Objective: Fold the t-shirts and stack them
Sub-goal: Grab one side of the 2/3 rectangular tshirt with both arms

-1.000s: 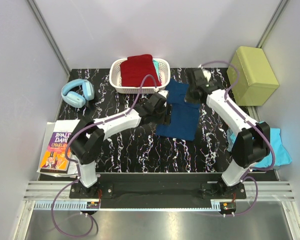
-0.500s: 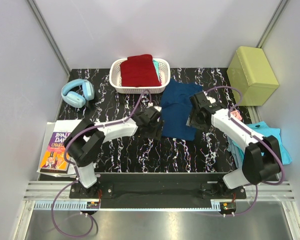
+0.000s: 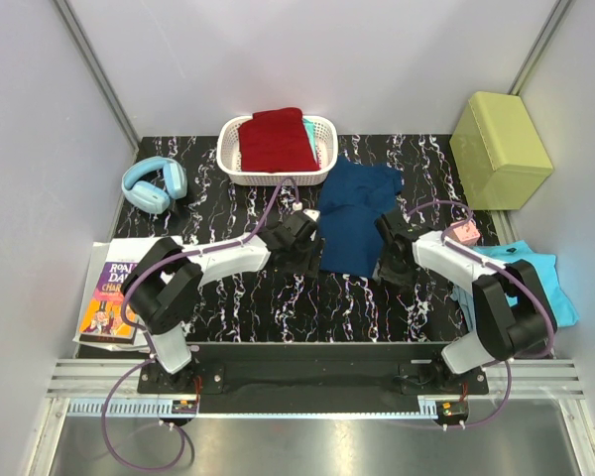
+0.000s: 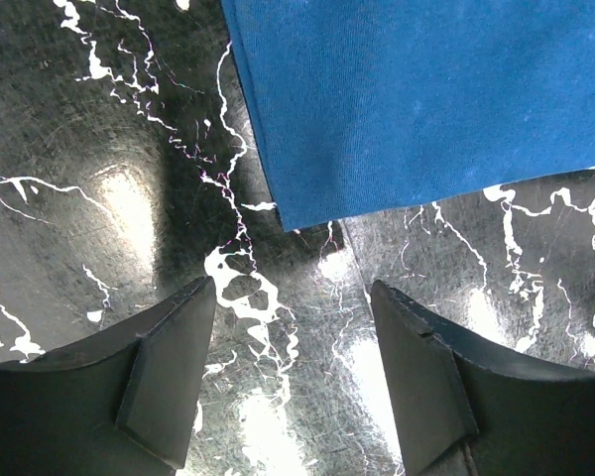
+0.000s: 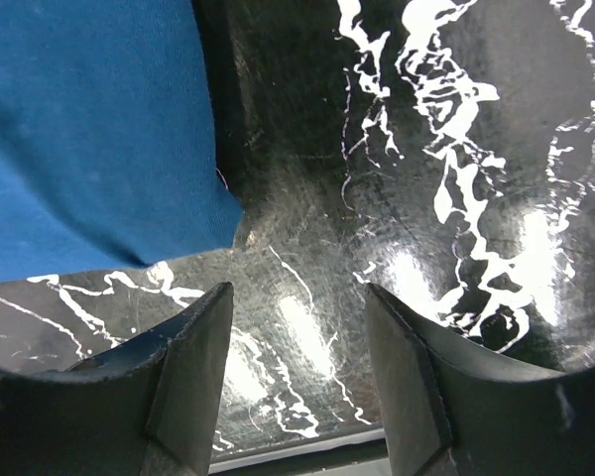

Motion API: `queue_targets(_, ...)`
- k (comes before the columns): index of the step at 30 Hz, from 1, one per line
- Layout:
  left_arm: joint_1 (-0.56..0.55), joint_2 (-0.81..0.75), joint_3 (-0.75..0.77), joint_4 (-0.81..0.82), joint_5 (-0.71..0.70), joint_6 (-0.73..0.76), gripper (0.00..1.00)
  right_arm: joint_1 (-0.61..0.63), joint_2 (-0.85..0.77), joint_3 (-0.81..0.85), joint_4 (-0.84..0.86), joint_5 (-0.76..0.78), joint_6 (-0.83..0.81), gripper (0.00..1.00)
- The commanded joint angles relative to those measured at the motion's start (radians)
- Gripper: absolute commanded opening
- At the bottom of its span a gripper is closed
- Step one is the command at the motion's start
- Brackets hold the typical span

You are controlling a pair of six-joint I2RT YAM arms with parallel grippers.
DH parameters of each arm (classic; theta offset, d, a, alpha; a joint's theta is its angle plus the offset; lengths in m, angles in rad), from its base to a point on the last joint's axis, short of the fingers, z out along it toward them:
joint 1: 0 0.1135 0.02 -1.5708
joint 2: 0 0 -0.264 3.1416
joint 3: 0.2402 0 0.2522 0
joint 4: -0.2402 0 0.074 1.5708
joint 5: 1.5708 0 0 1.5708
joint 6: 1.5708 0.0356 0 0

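A blue t-shirt (image 3: 353, 213) lies spread on the black marbled table (image 3: 238, 307), its sleeves toward the basket. My left gripper (image 3: 307, 254) hovers open just off its near left corner. The left wrist view shows that corner of the blue t-shirt (image 4: 426, 99) ahead of the left gripper (image 4: 290, 288), with only table between the fingers. My right gripper (image 3: 387, 264) stands open by the near right corner; in the right wrist view the blue t-shirt (image 5: 89, 129) lies up-left of the right gripper (image 5: 297, 290). A dark red t-shirt (image 3: 276, 139) rests in the basket. A turquoise t-shirt (image 3: 540, 288) is bunched at the right edge.
A white basket (image 3: 325, 149) stands at the back centre. Blue headphones (image 3: 154, 184) and a book (image 3: 114, 293) lie at the left. A yellow-green box (image 3: 501, 149) sits at the back right. The table's near edge (image 5: 297, 451) lies just below the right fingers.
My right gripper let go of the blue t-shirt, opened, and swung from the far side back to its near right corner. The left gripper drew back toward the near left corner. The shirt lies about as wide as before.
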Motion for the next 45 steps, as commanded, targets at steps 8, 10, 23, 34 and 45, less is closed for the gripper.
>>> queue_targets(8,-0.004,-0.009,0.044,0.031,-0.002,0.001,0.68,0.008,0.02,0.047,0.084,-0.012,0.004,0.6)
queue_targets(10,-0.004,-0.011,0.045,0.028,-0.008,0.001,0.67,0.008,0.027,0.061,0.081,-0.006,0.001,0.6)
queue_targets(23,-0.004,0.026,0.074,0.027,-0.002,0.0,0.66,0.006,0.163,0.119,0.125,0.01,-0.01,0.5)
queue_targets(34,-0.005,0.043,0.083,0.022,0.004,0.007,0.65,0.006,0.182,0.105,0.142,0.002,0.007,0.3)
queue_targets(45,-0.004,0.089,0.119,0.036,0.048,-0.03,0.59,0.006,0.152,0.061,0.136,0.003,0.007,0.27)
